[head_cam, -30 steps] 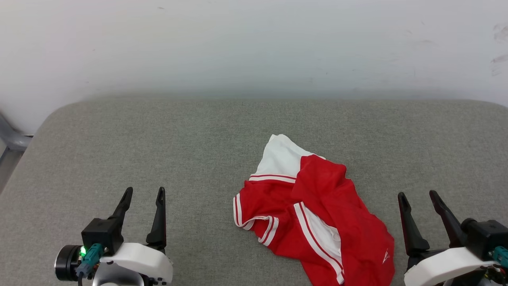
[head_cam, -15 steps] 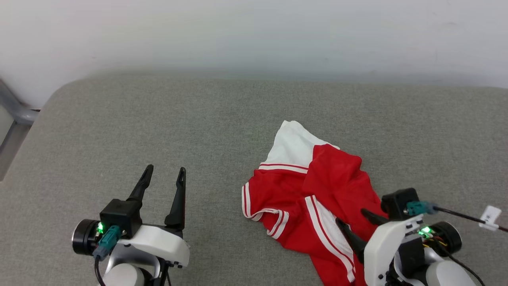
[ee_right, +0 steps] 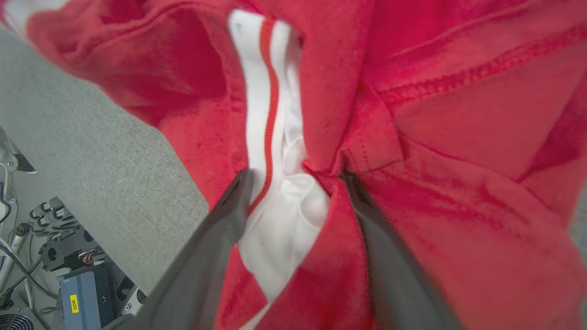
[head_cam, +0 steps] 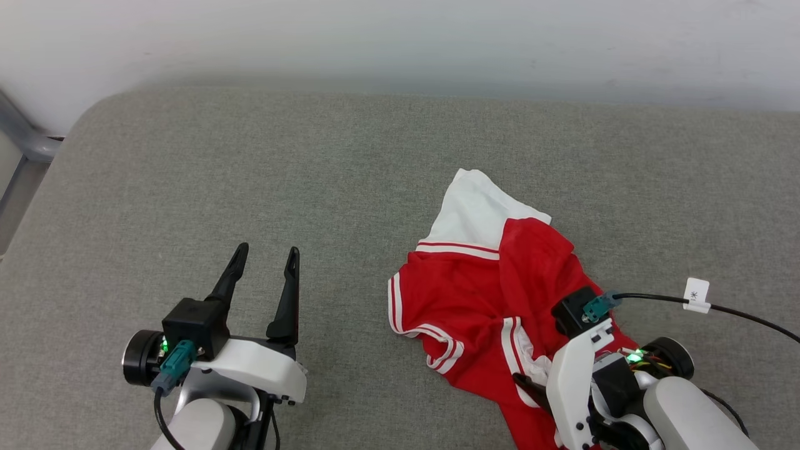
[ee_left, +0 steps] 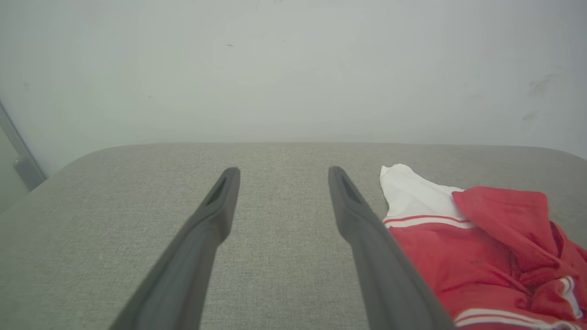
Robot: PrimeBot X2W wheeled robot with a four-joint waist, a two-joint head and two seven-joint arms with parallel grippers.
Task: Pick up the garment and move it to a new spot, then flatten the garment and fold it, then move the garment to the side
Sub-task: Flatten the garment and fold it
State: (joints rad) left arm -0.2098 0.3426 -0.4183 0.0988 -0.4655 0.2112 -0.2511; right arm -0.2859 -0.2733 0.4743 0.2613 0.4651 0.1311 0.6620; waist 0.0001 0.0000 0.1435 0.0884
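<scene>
I had the garment crumpled on the grey bench, right of centre in the head view and well clear of the pale wall behind. 1 white sleeve pointed toward that wall, with red-and-white trim across its base. Below it the red body lay bunched in folds, and a 2nd striped band ran down toward the near edge.

The left fingers stood over bare bench to the left of the garment, apart from it, spread wide with nothing between them. In the left wrist view the garment lay just beside the right-hand finger. The tips did not touch the bench.

The right fingers were angled down into the near right part of the garment. In the right wrist view both tips pressed against the cloth, starting to close but still set apart, straddling a fold of white cloth and a strip of trim without pinching it. In the head view 1 dark finger showed beside the striped band, under the arm's white housing. A black cable with a white tag ran from that wrist off to the right. Past the bench edge, at the lower left of the right wrist view, sat a dark box with a yellow label.
</scene>
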